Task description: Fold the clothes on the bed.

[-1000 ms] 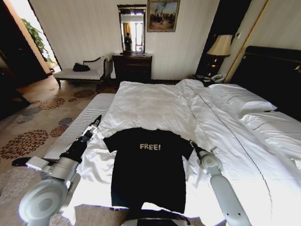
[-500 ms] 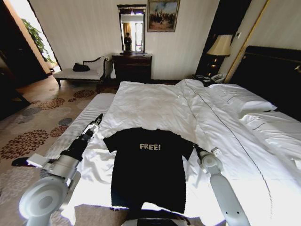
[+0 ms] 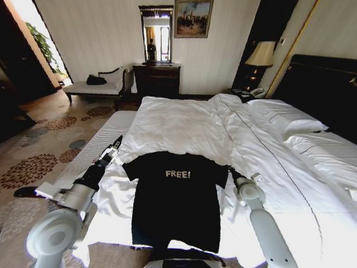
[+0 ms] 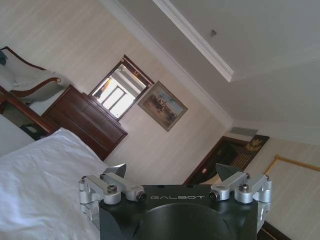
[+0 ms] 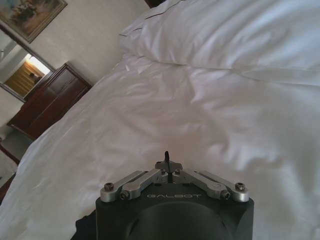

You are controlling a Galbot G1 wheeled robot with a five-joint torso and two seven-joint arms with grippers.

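Open white duvet [image 3: 184, 125] lies beyond the T-shirt [image 3: 175, 195], pillows [image 3: 287, 120] farther right.

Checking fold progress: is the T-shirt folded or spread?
Spread. The T-shirt lies flat on the bed, both sleeves out, lettering showing.

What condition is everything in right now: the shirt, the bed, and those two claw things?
Black T-shirt: spread flat, unfolded, "FREE!" facing up.
Bed: made, white duvet wrinkled.
Left gripper: open, empty, beside the shirt's left sleeve.
Right gripper: shut, holding the shirt's right sleeve.
Lamp: unlit.
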